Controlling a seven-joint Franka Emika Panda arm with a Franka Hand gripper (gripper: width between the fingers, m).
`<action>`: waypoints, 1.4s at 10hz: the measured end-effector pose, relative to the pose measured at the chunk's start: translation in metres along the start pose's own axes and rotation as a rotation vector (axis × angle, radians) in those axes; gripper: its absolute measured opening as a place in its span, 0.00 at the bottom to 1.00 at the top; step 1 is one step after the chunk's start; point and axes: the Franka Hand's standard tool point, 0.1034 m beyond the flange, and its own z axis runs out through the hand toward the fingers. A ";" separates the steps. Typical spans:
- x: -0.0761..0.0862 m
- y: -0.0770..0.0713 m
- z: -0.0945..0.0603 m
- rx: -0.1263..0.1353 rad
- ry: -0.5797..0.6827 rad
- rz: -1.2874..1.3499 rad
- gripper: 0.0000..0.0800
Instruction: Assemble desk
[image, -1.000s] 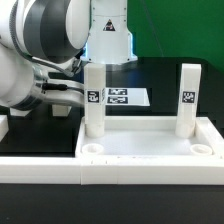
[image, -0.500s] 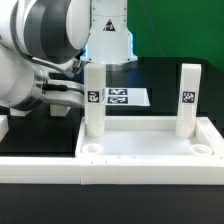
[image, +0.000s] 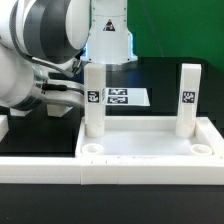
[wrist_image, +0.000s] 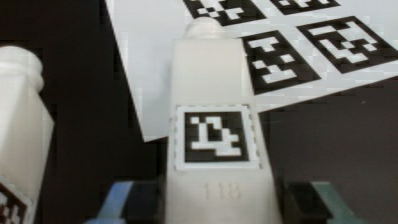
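Observation:
The white desk tabletop (image: 150, 150) lies with its rim up at the front of the exterior view. Two square white legs stand in its far corners: the left leg (image: 93, 100) and the right leg (image: 187, 98), each with a black-and-white tag. In the wrist view a tagged leg (wrist_image: 221, 110) runs between my gripper (wrist_image: 221, 200) fingers. Both dark pads lie against its sides, so the gripper is shut on it. A second leg (wrist_image: 22, 130) shows beside it. In the exterior view the arm (image: 40, 50) reaches in from the left and hides the fingers.
The marker board (image: 128, 97) lies flat on the black table behind the legs and also shows in the wrist view as the marker board (wrist_image: 285, 40). A white border bar (image: 40, 165) runs along the front left. A green backdrop (image: 175, 30) stands at the rear.

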 end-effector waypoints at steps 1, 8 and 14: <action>-0.002 0.004 -0.003 -0.002 0.003 -0.047 0.36; -0.039 0.000 -0.068 -0.012 0.037 -0.283 0.36; -0.056 -0.014 -0.124 -0.032 0.216 -0.315 0.36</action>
